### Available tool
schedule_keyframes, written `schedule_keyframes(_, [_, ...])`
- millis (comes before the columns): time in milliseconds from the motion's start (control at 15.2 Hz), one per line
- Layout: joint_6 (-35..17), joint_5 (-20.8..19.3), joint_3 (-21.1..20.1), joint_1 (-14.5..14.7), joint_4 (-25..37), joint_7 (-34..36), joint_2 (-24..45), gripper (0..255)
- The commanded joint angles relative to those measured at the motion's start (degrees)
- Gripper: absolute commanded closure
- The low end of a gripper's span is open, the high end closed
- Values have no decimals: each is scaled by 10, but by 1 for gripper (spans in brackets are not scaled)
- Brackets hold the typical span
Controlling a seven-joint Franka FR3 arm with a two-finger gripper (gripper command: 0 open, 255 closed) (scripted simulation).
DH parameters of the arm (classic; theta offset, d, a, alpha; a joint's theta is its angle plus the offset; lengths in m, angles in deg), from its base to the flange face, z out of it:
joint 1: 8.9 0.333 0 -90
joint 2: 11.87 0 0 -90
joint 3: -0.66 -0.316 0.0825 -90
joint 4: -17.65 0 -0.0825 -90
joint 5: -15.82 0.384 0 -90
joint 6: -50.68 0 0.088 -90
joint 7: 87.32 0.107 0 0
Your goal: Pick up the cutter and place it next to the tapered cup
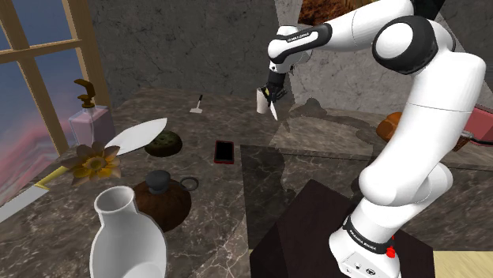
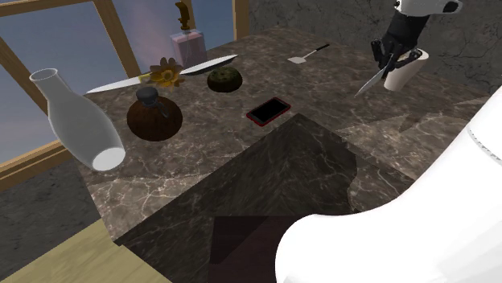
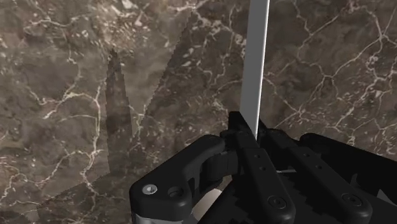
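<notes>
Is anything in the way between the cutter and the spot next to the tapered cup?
Nothing visible. The gripper holds the cutter above bare counter, right beside the tapered cup.

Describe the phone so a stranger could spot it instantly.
Start at the dark marble counter by the window. Near its middle, beside a dark green round object, lies the phone. It alone is a flat rectangle, black, red-rimmed.

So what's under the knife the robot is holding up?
Just the dark marble counter, with the knife throwing its pointy shadow on it. Nothing else shows there. The bit of counter behind the black jaws is covered, so it can't be seen.
</notes>
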Motion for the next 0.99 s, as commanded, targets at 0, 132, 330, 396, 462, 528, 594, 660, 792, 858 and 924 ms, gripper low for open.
schedule_keyframes(0, [-17,-1,0,0,-14,2,2,255])
schedule_keyframes(132, [-31,-2,0,1,-23,2,7,255])
schedule_keyframes(330, [-51,-4,1,1,-36,4,15,255])
schedule_keyframes(396, [-58,-5,1,1,-41,5,18,255])
schedule_keyframes(462, [-65,-6,1,1,-44,5,21,255])
schedule_keyframes(528, [-72,-6,2,1,-48,6,24,255])
schedule_keyframes(594, [-79,-7,2,1,-52,6,27,255])
schedule_keyframes(660, [-85,-8,2,2,-56,7,30,255])
schedule_keyframes(792, [-99,-10,3,2,-62,8,37,255])
schedule_keyframes(858, [-106,-11,3,2,-65,9,41,255])
schedule_keyframes(924, [-112,-12,3,2,-68,9,44,255])
